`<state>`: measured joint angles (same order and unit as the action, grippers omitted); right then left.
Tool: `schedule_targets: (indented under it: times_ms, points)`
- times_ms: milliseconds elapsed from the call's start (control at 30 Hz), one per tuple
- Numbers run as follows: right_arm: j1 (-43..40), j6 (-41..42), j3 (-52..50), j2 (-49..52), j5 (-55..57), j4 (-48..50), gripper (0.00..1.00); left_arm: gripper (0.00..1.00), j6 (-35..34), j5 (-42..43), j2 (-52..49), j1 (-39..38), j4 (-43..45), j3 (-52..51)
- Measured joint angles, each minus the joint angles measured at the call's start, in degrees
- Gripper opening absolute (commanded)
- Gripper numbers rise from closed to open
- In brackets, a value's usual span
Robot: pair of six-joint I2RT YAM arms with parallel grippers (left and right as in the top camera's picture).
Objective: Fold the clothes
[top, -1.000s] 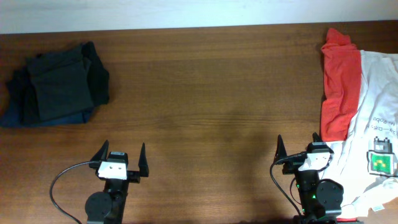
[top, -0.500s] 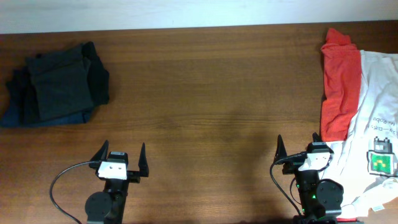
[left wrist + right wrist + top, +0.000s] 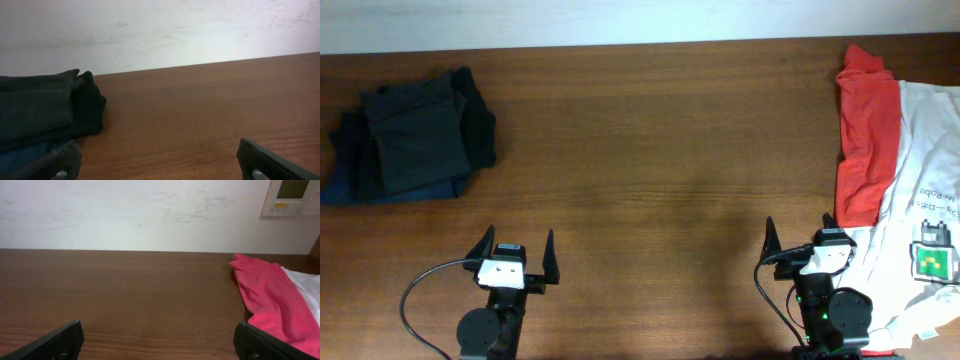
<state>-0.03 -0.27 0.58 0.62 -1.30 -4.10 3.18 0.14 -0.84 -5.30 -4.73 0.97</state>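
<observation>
Two arms wait at the near edge of a brown wooden counter [image 3: 650,140], the clothes not yet folded. The left tool [image 3: 519,238] and the right tool [image 3: 800,230] both stand spread wide and hold nothing. The white T-shirt [image 3: 925,140] lies crumpled at the counter's far right, beneath the right tool's outer side and running past the frame edge; its green-and-black chest graphic [image 3: 932,262] sits just right of that tool. The shirt's long axis runs from the near edge towards the wall. The red T-shirt [image 3: 865,140] lies along the white one's left edge, ahead and to the right of the right tool (its wrist camera catches the red cloth at right, with a sliver of white beyond). The right arm is plainly the nearer; the left is well apart, closer to a dark folded pile [image 3: 415,140] at far left. Any first reach would likely go rightward and forward from the right arm.
</observation>
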Motion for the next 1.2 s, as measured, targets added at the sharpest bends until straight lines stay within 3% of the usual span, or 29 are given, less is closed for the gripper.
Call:
schedule_targets:
  times_ms: [233,500,633,867,967,1133,1200]
  points:
    - [0.0,0.79,0.46,0.02,0.11,-1.11,0.99,0.99,-1.75,0.04,-0.2,0.0,-0.61,0.24]
    - [0.0,1.97,10.71,6.16,1.36,-16.04,0.99,0.99,-1.99,0.04,-13.9,0.0,-10.88,13.09]
    - [0.0,2.58,18.43,16.81,2.08,-23.91,0.99,0.99,-2.16,0.11,-24.68,0.0,-12.44,21.16]
    - [-0.07,4.83,36.68,46.86,2.32,-33.11,0.99,0.99,-2.19,1.99,-40.83,0.0,-22.16,33.7]
    - [-0.11,6.14,39.12,53.7,2.89,-34.69,0.99,0.99,-2.19,3.5,-43.06,-0.02,-22.77,34.29]
    - [-6.84,19.63,39.45,66.18,12.02,-39.39,0.99,0.99,-2.19,4.15,-43.1,0.0,-23.12,34.47]
    - [-9.31,21.0,39.45,69.55,12.87,-39.34,1.0,0.99,-2.19,4.17,-43.12,0.0,-23.17,34.49]
